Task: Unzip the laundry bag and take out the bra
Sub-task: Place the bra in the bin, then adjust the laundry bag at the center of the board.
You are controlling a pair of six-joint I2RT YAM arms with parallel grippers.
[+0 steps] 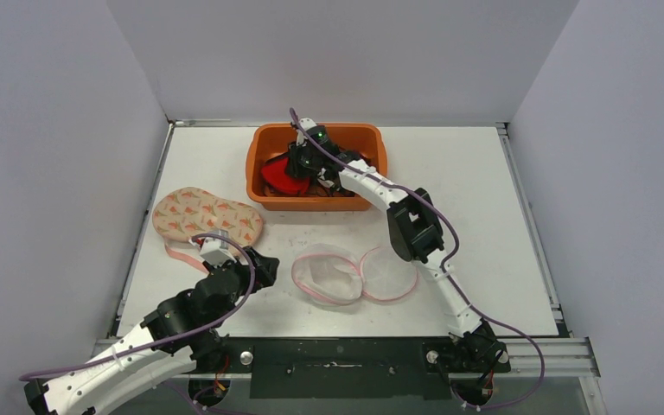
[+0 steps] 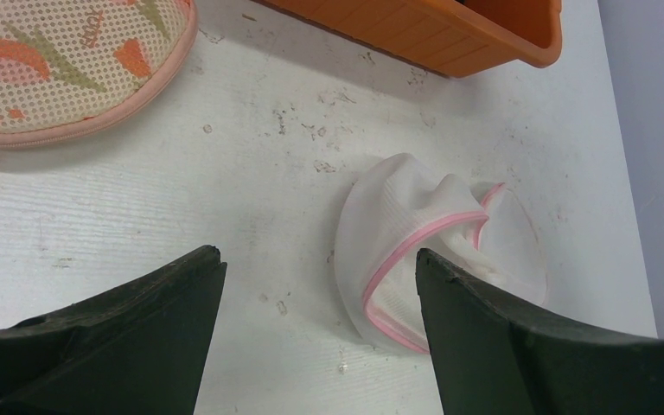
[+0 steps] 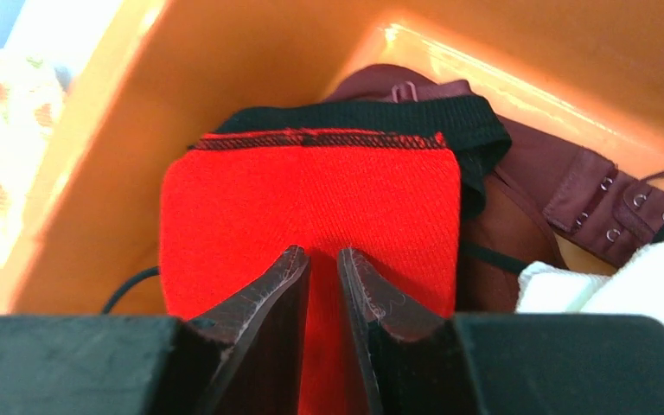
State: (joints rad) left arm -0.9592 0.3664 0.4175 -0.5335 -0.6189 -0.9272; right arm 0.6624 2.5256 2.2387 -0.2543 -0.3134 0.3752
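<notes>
The white mesh laundry bag lies unzipped on the table, its pink zipper edge spread open. A red bra with black trim is inside the orange bin. My right gripper reaches into the bin, its jaws a narrow slit apart with the red fabric in the slit. My left gripper hovers open just left of the bag, holding nothing.
A cream pouch with an orange print lies on the left of the table. The bin also holds a maroon bra and something white. Grey walls enclose the table on three sides.
</notes>
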